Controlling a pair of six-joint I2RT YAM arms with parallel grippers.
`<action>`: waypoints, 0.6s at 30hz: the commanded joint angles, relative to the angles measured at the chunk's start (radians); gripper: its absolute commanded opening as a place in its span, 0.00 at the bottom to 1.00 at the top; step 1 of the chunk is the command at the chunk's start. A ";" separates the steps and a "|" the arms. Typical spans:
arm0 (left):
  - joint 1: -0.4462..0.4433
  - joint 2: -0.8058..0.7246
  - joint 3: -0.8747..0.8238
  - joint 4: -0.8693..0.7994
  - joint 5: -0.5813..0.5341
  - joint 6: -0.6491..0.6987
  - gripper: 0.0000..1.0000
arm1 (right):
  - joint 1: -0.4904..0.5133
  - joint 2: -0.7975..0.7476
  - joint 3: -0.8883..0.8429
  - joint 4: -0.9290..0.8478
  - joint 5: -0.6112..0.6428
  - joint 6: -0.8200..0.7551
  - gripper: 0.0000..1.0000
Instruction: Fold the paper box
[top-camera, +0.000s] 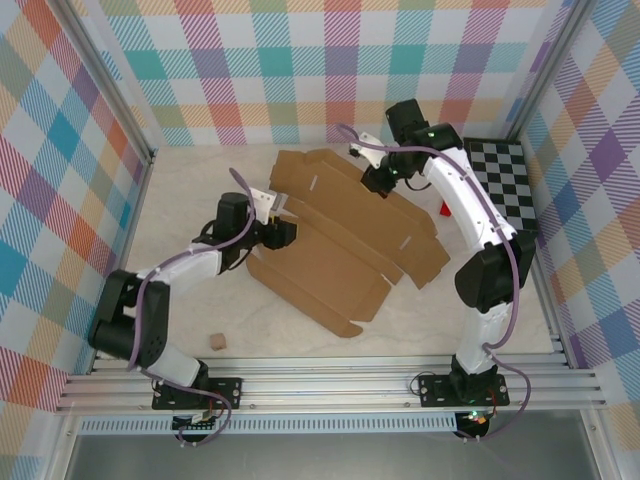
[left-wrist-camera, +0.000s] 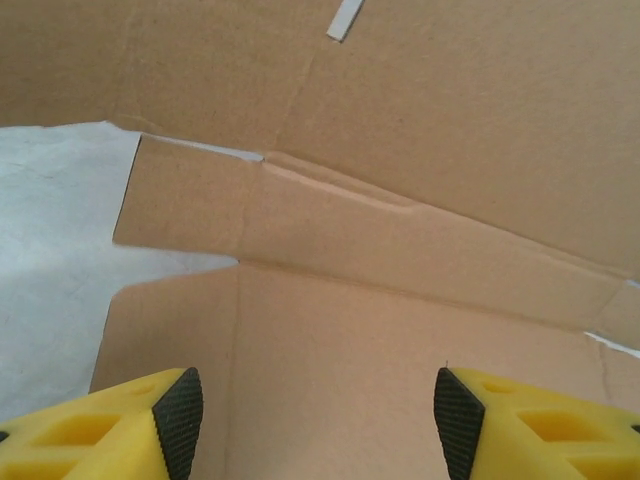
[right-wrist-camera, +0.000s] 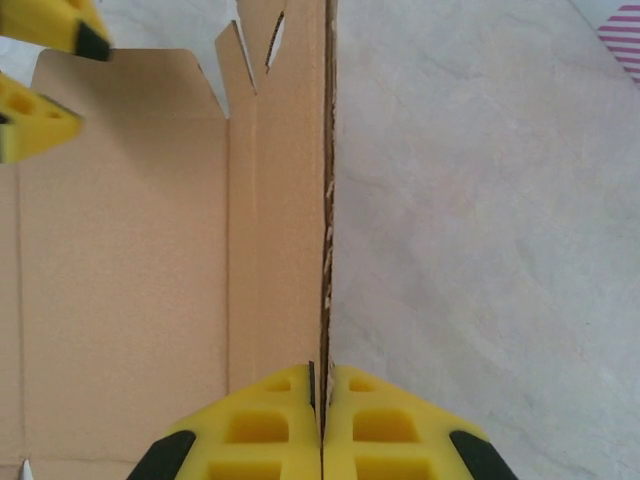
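Paper box (top-camera: 330, 265), one, edge in tight right tool (right-wrist-camera: 321, 385); left tool (left-wrist-camera: 310, 410) spread, empty

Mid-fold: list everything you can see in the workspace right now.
paper box: one, brown cardboard, unfolded at table centre
checkered board: one, black and white, far right
cube: one, tan, near left, apart from the box
red object: one, small, mostly hidden by the right arm
table: one, off-white
walls: pastel plaid, around the table
left claw: one, yellow, open over the box
right claw: one, yellow, shut on the box's edge
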 joint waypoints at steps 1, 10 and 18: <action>0.042 0.082 0.108 0.019 0.040 0.069 0.67 | 0.000 -0.051 -0.027 -0.011 -0.060 -0.017 0.00; 0.134 0.244 0.277 -0.098 0.334 0.027 0.66 | 0.000 -0.049 -0.015 -0.018 -0.092 -0.013 0.00; 0.073 0.285 0.318 -0.170 0.242 0.009 0.66 | 0.000 -0.009 0.046 -0.033 -0.079 0.026 0.00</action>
